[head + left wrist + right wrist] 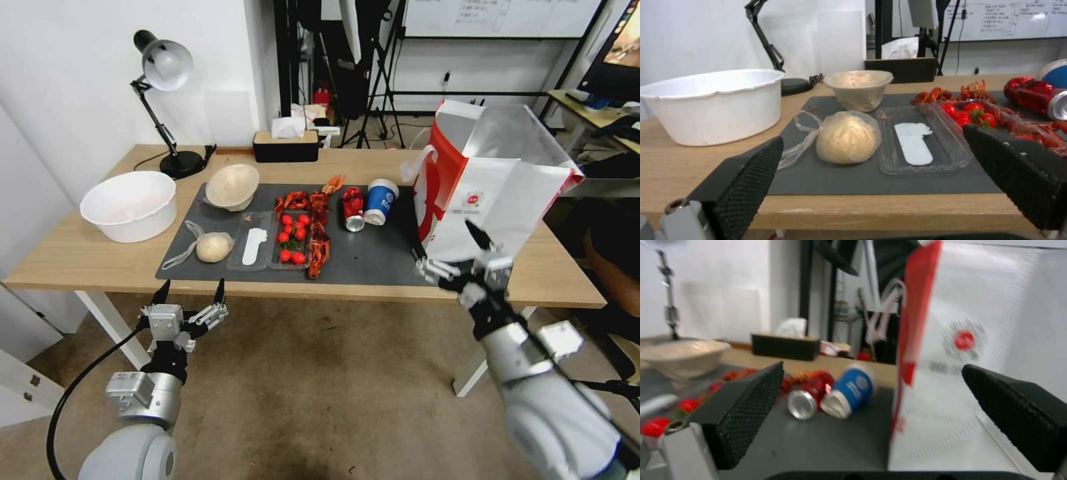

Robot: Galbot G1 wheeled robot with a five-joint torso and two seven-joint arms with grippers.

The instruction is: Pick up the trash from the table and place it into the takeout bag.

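Observation:
On the table's [80,257] dark grey mat [373,263] lies the trash: a beige paper bowl [232,187], a clear bag with a beige lump [213,247], a crushed red can [352,208] and a blue paper cup [381,201] on its side. The white and red takeout bag [493,193] stands open at the mat's right end. My left gripper [191,291] hangs open just in front of the table's front edge, above its top, facing the lump [846,138]. My right gripper [447,243] is open at the takeout bag's [996,340] front lower corner, with the cup [851,391] and can [811,395] beyond it.
A white basin [130,205] stands left of the mat. A clear tray [293,239] with cherry tomatoes and red crayfish shells [319,247] lie mid-mat. A desk lamp [163,73] and a black tissue box [287,143] stand at the back edge.

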